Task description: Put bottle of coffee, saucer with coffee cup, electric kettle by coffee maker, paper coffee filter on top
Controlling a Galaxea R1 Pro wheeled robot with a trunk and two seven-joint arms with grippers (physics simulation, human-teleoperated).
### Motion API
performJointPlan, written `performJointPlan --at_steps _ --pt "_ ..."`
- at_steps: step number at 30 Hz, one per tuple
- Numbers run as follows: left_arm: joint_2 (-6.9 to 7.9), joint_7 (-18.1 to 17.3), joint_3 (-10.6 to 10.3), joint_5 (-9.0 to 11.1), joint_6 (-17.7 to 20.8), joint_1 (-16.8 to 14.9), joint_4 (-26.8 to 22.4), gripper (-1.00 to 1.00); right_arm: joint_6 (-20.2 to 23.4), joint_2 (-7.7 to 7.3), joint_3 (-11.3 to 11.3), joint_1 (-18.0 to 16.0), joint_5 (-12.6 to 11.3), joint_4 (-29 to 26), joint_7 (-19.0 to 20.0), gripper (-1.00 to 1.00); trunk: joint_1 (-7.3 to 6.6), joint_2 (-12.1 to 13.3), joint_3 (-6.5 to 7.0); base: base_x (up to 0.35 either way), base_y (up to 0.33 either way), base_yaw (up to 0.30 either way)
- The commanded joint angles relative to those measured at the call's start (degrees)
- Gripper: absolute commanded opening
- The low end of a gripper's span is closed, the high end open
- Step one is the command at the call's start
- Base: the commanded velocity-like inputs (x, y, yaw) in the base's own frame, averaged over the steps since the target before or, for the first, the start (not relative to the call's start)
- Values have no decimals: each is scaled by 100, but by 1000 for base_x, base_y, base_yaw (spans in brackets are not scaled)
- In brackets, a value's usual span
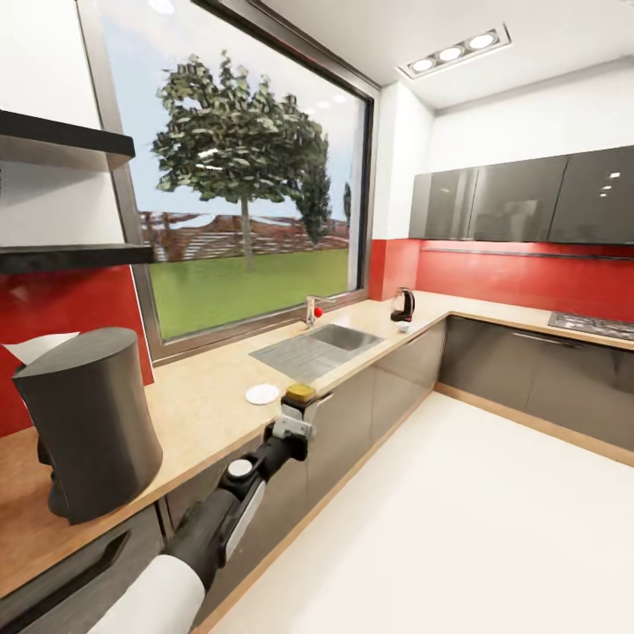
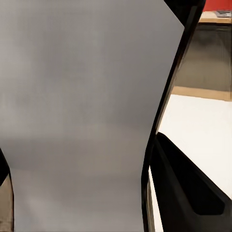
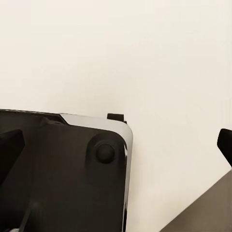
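left arm (image 1: 238, 493) reaches forward along the countertop's front edge, its gripper (image 1: 301, 396) closed on the bottle of coffee.

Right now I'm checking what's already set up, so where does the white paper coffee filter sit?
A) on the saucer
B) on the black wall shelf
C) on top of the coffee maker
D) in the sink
C: in the head view the paper coffee filter shows as a white cone at the top rear edge of the dark grey coffee maker.

Bright daylight thru window (image 1: 238, 176), soft render, wide-angle edge warp.
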Motion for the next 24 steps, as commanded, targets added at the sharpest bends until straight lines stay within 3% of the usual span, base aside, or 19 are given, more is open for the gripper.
performJointPlan --at_steps 1,3,5,10,17,24 --pt "0 -24 2 -30 15 184 56 -100 -19 -2 -6 -2 33 5 13 100 3 -2 -3 0 0 0" --pt "1 -25 2 -31 6 275 56 -100 -19 -2 -11 -2 32 5 13 100 3 -2 -1 0 0 0" --pt "7 -26 2 -45 -244 536 56 -100 -19 -2 -17 -2 31 5 13 100 3 -2 0 0 0 0" --pt "4 -26 -9 -60 -597 708 68 -100 -19 -2 -22 -2 31 5 13 100 3 -2 1 0 0 18" --pt "2 -42 -23 -58 -693 864 79 -100 -19 -2 -23 -2 39 5 13 100 3 -2 23 0 0 189" --pt "17 -128 -49 -61 -727 1258 61 -100 -19 -2 -23 -2 40 5 13 100 3 -2 53 0 0 240"
